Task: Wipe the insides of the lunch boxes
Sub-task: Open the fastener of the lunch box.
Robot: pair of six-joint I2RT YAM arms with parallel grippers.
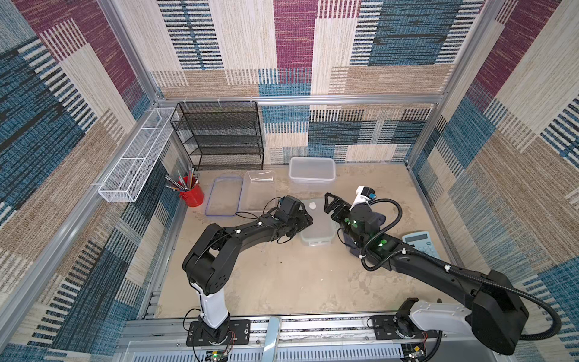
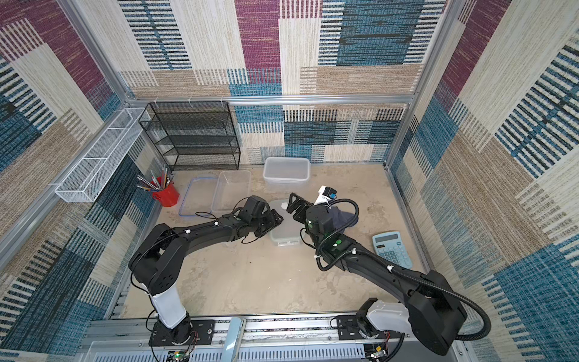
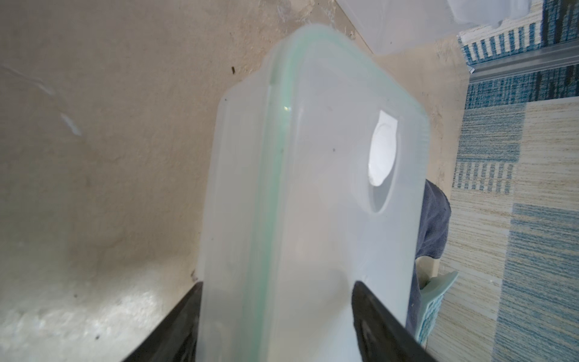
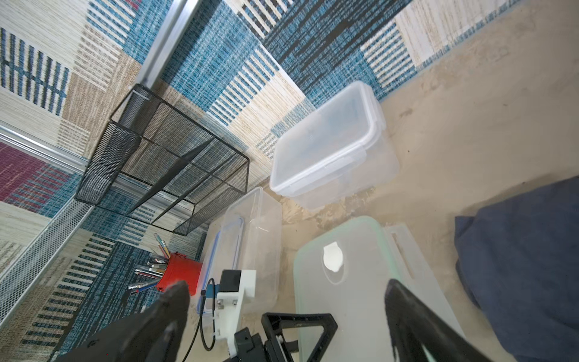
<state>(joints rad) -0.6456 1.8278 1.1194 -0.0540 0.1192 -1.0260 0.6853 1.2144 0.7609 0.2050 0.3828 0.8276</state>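
Three lunch boxes show in both top views. The clear shallow one (image 1: 259, 191) lies open at the back left. The deep frosted one (image 1: 312, 169) stands against the back wall with its clip lid on (image 4: 326, 141). The smaller one (image 1: 317, 228) sits mid-table under a green-rimmed lid (image 4: 344, 301). My left gripper (image 3: 279, 288) straddles its left long side, fingers (image 3: 382, 326) pressed against it (image 1: 305, 219). My right gripper (image 4: 288, 313) hangs open over the lid's right side (image 1: 335, 208), holding nothing. A dark blue cloth (image 4: 517, 266) lies loose on the table beside that box.
A blue-rimmed lid (image 1: 224, 196) lies flat next to the clear box. A red cup of pencils (image 1: 191, 194), a black mesh shelf (image 1: 219, 134) and a white wire basket (image 1: 138, 156) fill the back left. A calculator (image 1: 421, 244) lies at the right.
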